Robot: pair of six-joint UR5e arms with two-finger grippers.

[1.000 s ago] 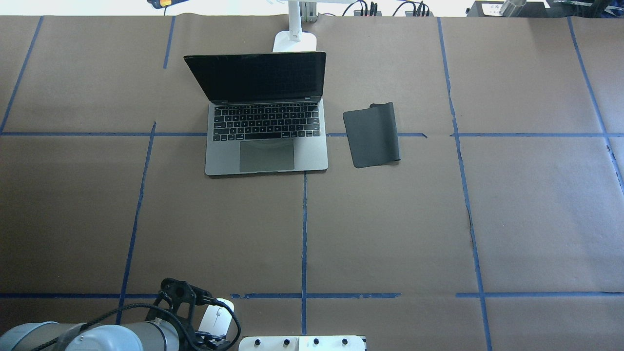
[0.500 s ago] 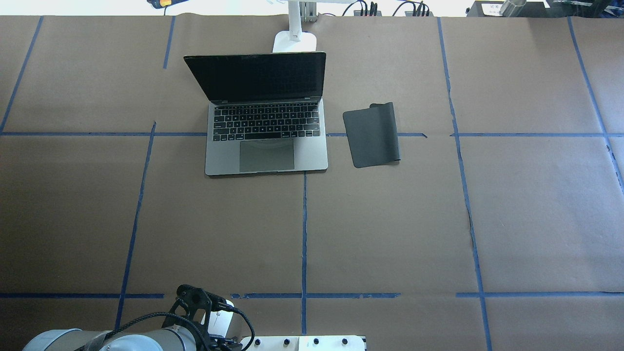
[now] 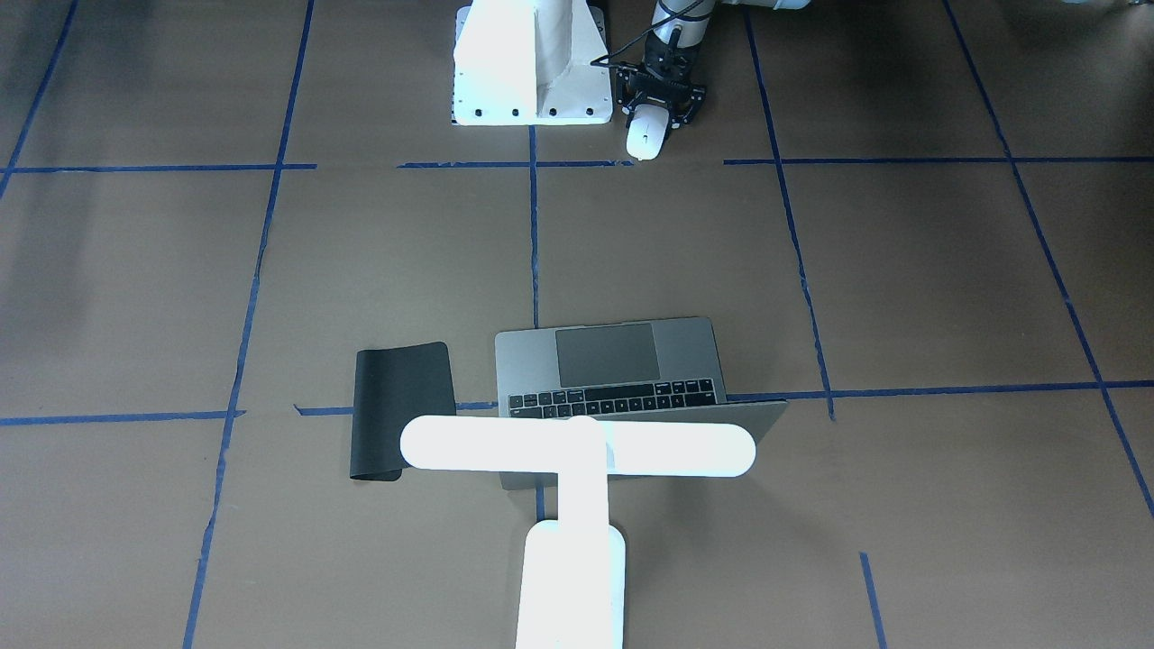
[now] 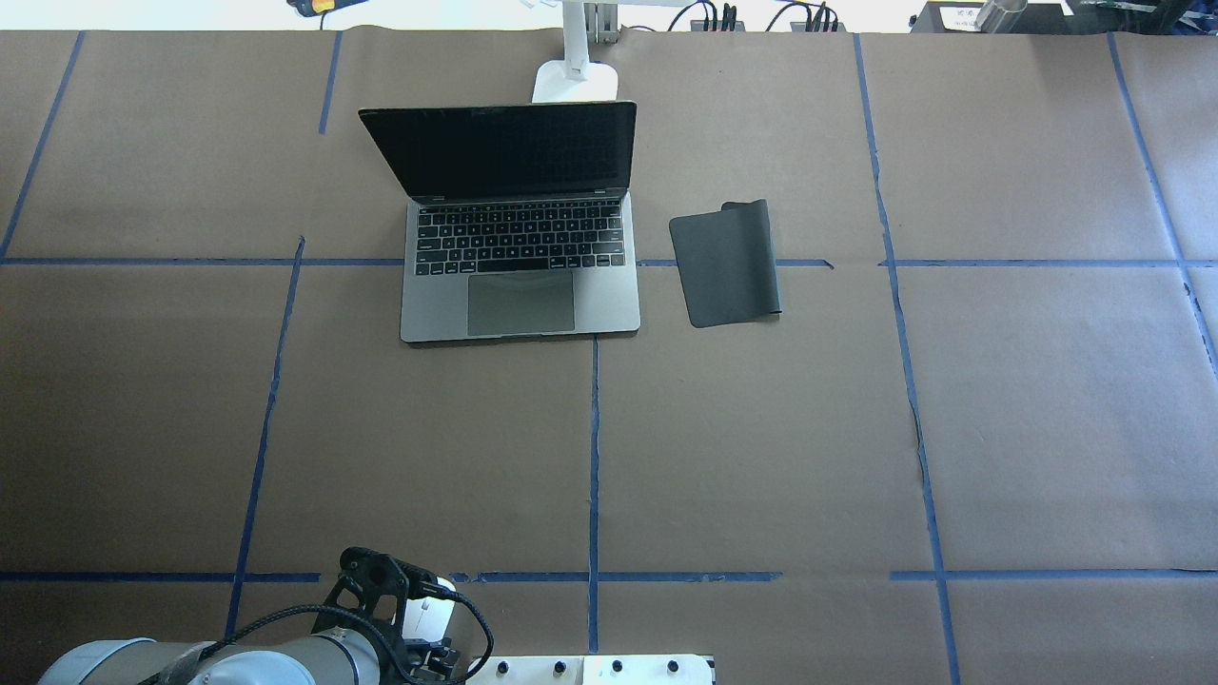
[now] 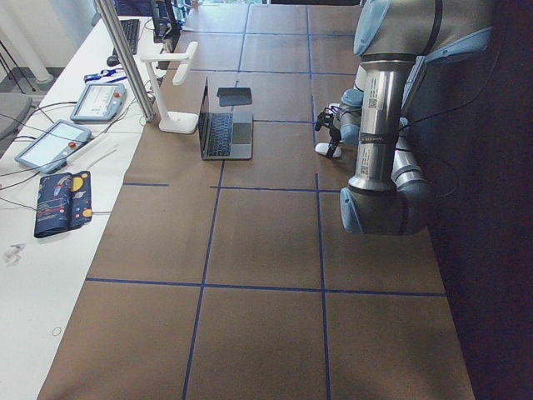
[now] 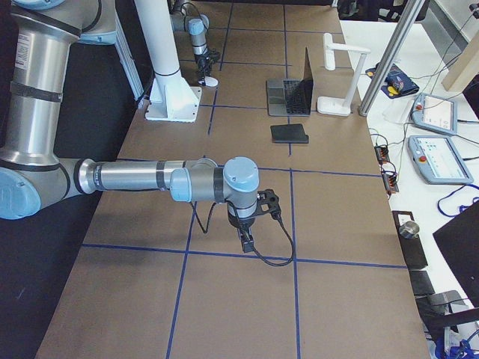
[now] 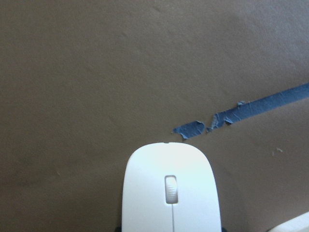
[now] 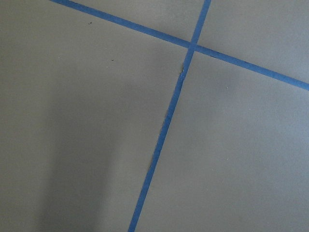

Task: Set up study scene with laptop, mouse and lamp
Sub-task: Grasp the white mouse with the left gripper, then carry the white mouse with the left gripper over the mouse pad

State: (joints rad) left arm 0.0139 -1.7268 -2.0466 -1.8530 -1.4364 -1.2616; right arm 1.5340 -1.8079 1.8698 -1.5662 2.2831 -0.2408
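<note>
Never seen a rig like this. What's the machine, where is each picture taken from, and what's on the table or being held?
The machine is a two-armed robot at a paper-covered table marked with blue tape. Four pictures come from fixed cameras: one facing the robot, one over its shoulders, one at each table end. Two come from cameras on the wrists. On the table stand an open laptop, a white desk lamp behind its screen and a black mat beside it. The left gripper sits over the rear of a white mouse near the white pedestal; its wrist camera shows that mouse close up. Whether it is clamped is unclear. The right gripper hangs over a bare stretch of table; its camera shows only paper and tape.
</note>
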